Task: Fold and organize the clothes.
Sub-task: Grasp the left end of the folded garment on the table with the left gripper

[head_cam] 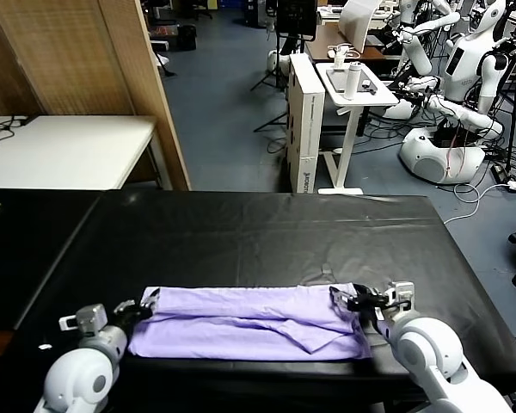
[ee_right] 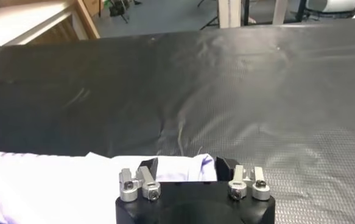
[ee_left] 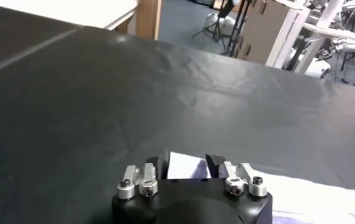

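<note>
T-shirt point(head_cam: 254, 320) lies flat on the black-covered bench point(head_cam: 258, 232), near its front edge, already folded into a long horizontal band with a diagonal fold line across the lower right part. Lavender fabric only; no print visible on the upper side.

Left claw point(head_cam: 148, 303) sits at the band's left end, at the upper left corner. Left wrist view: fingers point(ee_left: 214, 164) stand either side of a pale cloth corner point(ee_left: 186, 167) and look narrowed onto it, but contact isn't clear, so a firm grip can't be confirmed.

Right claw point(head_cam: 351, 298) is at the band's upper right corner. Right wrist view: both fingers point(ee_right: 148, 165) straddle a bunched edge of the shirt point(ee_right: 177, 167), jaws partly open with cloth filling the gap between them; cannot tell whether it is actually clamped.

Both arms low over the bench, wrists pointing inward toward the shirt ends. Shirt not lifted; all of it rests on the cover.

Beyond the bench: white table point(head_cam: 64, 151) to the left, other robots point(head_cam: 464, 77) at far right.
</note>
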Motion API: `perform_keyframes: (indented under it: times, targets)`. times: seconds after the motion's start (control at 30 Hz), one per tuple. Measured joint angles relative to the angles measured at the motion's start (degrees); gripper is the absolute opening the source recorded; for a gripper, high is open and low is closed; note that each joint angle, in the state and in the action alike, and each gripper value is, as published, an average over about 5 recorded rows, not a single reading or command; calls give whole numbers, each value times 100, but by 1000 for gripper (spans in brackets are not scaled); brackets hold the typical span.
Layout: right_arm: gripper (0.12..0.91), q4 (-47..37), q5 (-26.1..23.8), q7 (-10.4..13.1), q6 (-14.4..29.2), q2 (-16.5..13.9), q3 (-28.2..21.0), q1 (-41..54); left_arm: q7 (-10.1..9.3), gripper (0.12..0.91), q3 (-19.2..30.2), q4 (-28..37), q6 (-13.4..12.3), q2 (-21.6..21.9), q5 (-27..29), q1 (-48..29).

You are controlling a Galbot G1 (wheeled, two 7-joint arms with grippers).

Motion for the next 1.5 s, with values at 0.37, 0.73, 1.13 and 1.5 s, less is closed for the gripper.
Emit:
perform_keyframes:
  times: [0.37,0.73,1.13,1.5]
  targets:
    - [150,-305,-230,60,389,236,-56,175,2,149,113,297,-99,-88,10,-413]
    - [410,-343,-159,-342,563,207,37,203,156,194,267,629,-213,-143,102,-868]
    - [904,405,-51,-435,698,-164,652,-410,173,856,-36,227,98,267,-375,-557]
    - [907,1118,156,-530,709,-304,1442,-1238,731,907,-600,131,936,982,-1966,-338]
